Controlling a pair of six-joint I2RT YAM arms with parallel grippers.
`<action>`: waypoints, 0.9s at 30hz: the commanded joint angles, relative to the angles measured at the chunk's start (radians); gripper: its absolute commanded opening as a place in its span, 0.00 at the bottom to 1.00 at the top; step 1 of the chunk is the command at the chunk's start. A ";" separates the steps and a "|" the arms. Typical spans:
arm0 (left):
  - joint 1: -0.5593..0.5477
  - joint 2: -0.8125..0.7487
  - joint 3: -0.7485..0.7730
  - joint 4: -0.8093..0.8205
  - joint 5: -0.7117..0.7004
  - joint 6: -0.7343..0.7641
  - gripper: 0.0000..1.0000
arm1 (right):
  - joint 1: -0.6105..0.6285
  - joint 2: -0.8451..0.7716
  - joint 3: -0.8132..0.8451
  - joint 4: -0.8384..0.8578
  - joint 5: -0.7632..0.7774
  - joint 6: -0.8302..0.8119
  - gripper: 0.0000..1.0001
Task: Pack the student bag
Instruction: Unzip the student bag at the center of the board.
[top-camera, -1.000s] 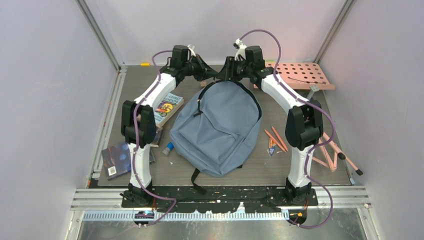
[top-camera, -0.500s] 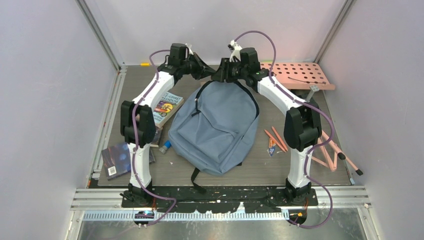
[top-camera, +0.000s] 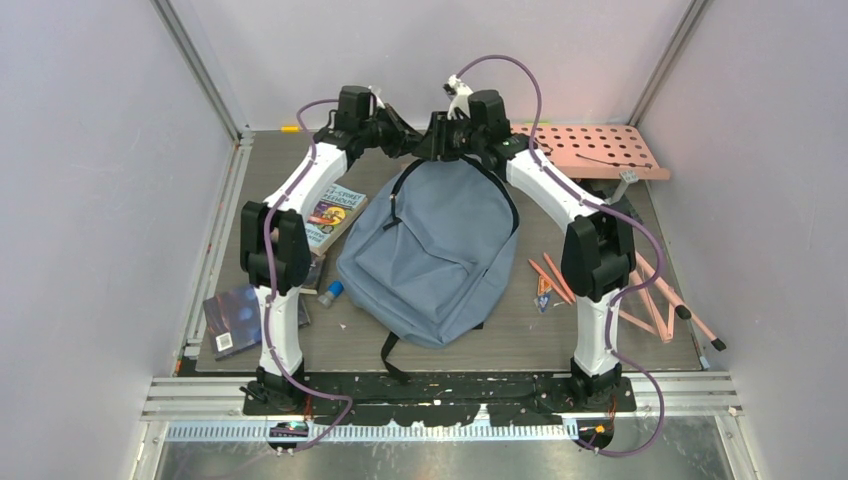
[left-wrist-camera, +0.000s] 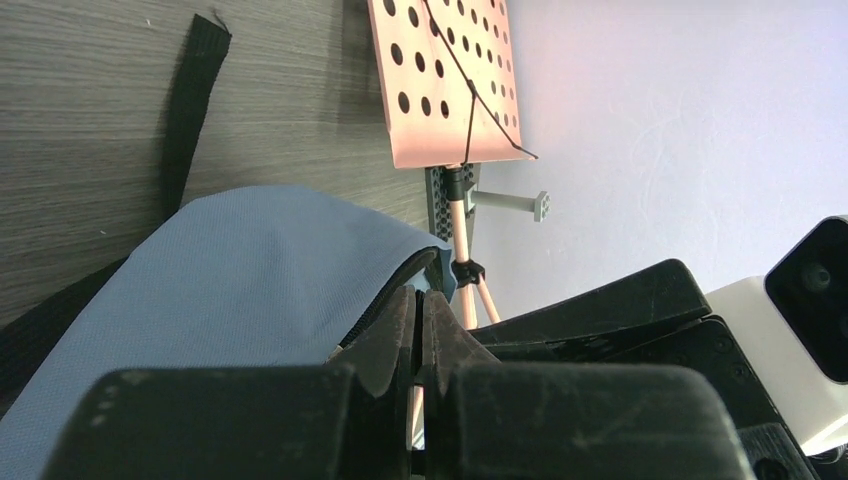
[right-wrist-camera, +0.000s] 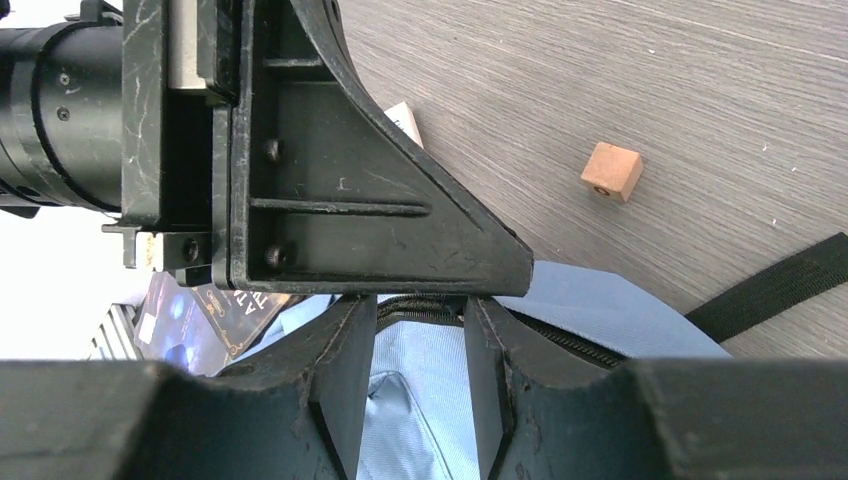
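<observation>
- The student bag, grey-blue, sits with its top end held up in the middle of the frame on the dark wood-grain tabletop. Its front pocket faces up and its top end points toward the far wall.
- One black strap trails off the bag's top across the bare wood.
- The left claw sits at the upper centre of the overhead view. Its fingers are pressed fully together and their tips pinch the zip-lined rim at the bag's top.
- The right claw is just beside it at the same rim. Its fingers stand partly apart, with the zip line and blue fabric in the gap, and they do not clamp anything.
- Left of the bag a paperback book lies touching its side. A dark book lies nearer the lower left.
- A small blue-capped item lies beside the bag's left edge.
- At the upper right stands a pink perforated board.
- Pink sticks lie to the right of the bag.
- A small wooden cube rests on the wood near the bag's top.
</observation>
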 joint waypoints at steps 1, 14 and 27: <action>-0.009 -0.043 0.032 0.057 0.033 -0.017 0.00 | 0.009 0.008 0.079 0.038 0.034 0.002 0.42; 0.012 -0.051 0.022 -0.006 0.111 0.070 0.14 | 0.010 0.126 0.261 -0.087 0.160 -0.034 0.01; 0.132 -0.282 -0.200 -0.114 0.079 0.551 0.64 | 0.013 0.178 0.433 -0.208 0.200 -0.034 0.01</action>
